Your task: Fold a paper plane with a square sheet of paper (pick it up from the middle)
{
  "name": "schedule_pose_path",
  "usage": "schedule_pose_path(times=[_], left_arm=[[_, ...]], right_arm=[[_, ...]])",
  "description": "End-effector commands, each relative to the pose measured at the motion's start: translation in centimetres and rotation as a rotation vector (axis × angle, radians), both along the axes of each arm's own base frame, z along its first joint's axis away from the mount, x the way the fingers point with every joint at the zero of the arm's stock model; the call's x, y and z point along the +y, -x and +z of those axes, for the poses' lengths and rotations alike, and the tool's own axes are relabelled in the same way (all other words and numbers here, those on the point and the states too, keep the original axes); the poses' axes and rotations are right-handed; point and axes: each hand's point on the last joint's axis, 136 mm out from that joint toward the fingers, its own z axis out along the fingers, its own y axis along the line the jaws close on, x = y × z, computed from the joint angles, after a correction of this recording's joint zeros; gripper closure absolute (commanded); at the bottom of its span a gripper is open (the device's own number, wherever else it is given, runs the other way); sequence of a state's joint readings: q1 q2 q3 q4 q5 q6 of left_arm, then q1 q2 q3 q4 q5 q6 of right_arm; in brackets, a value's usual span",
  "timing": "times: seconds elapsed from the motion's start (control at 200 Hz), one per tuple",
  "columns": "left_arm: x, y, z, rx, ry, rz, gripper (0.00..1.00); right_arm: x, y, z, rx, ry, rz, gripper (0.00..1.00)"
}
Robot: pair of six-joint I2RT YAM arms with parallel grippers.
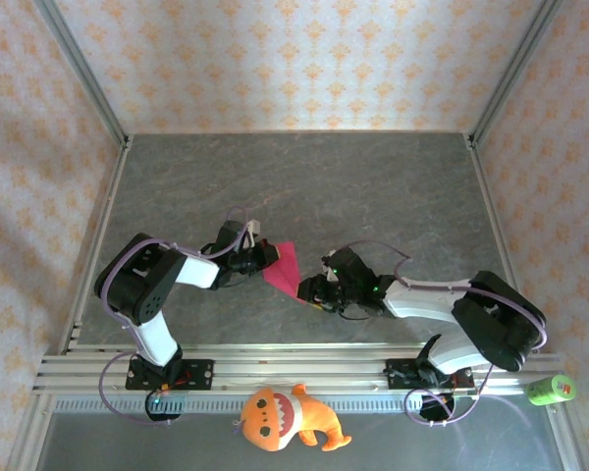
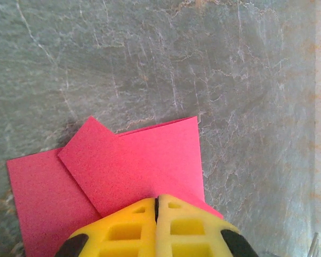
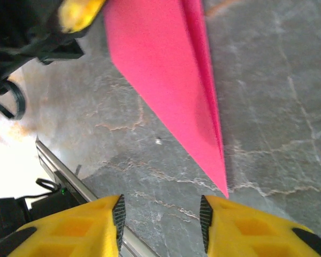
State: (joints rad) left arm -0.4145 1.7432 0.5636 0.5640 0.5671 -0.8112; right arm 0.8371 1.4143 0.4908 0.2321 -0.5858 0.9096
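top external view: the left gripper [image 1: 262, 257] and right gripper [image 1: 308, 290] face each other near the middle of the grey table [image 1: 373, 186], with the pink sheet of paper [image 1: 284, 267] between them. the sheet touches the left gripper's tip, and its pointed near corner lies just beside the right gripper. an orange plush toy [image 1: 280, 420] sits at the near edge, and a green can [image 1: 551, 390] at the right end of the rail.

left wrist view: the yellow fingers [image 2: 131, 231] are pressed together, clamped on the near edge of the sheet [image 2: 139, 160]. one corner is folded over as a slanted flap, and the rest spreads over the table [image 2: 150, 53].

right wrist view: the right gripper [image 3: 160, 215] is spread wide and grips nothing. the sheet's [image 3: 160, 75] sharp tip ends just beyond the gap between its fingers [image 3: 257, 230].
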Motion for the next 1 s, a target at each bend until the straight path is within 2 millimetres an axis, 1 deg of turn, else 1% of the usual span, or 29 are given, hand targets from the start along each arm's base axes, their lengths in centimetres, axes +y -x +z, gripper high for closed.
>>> schedule_pose_path(times=[0.0,0.21,0.33,0.495,0.565,0.801,0.886,0.991], left_arm=[[2.2,3.5,-4.6,0.186,-0.094,0.04,1.0],[2.1,3.5,-4.6,0.192,-0.092,0.04,1.0],[2.1,3.5,-4.7,0.193,-0.091,0.042,1.0],[1.9,3.4,-4.5,0.193,-0.077,0.043,1.0],[1.9,3.3,-4.3,0.192,-0.073,0.047,1.0],[1.9,3.3,-4.3,0.195,-0.069,0.05,1.0],[1.9,3.4,-4.3,0.196,-0.069,0.05,1.0],[1.9,3.4,-4.2,0.194,-0.07,0.049,1.0]], right_arm=[[-0.2,0.1,-0.9,0.061,0.005,-0.055,0.54],[-0.3,0.6,-1.1,0.083,-0.01,-0.068,0.52],[-0.5,0.8,-1.7,0.097,0.004,-0.071,0.52],[0.6,0.8,-1.1,0.101,-0.047,-0.045,0.56],[0.7,0.6,-0.9,0.1,-0.053,-0.045,0.57],[0.0,0.7,-2.5,0.126,0.005,-0.069,0.55],[0.0,0.8,-2.5,0.127,0.011,-0.067,0.54],[0.0,0.8,-1.9,0.11,0.018,-0.049,0.54]])
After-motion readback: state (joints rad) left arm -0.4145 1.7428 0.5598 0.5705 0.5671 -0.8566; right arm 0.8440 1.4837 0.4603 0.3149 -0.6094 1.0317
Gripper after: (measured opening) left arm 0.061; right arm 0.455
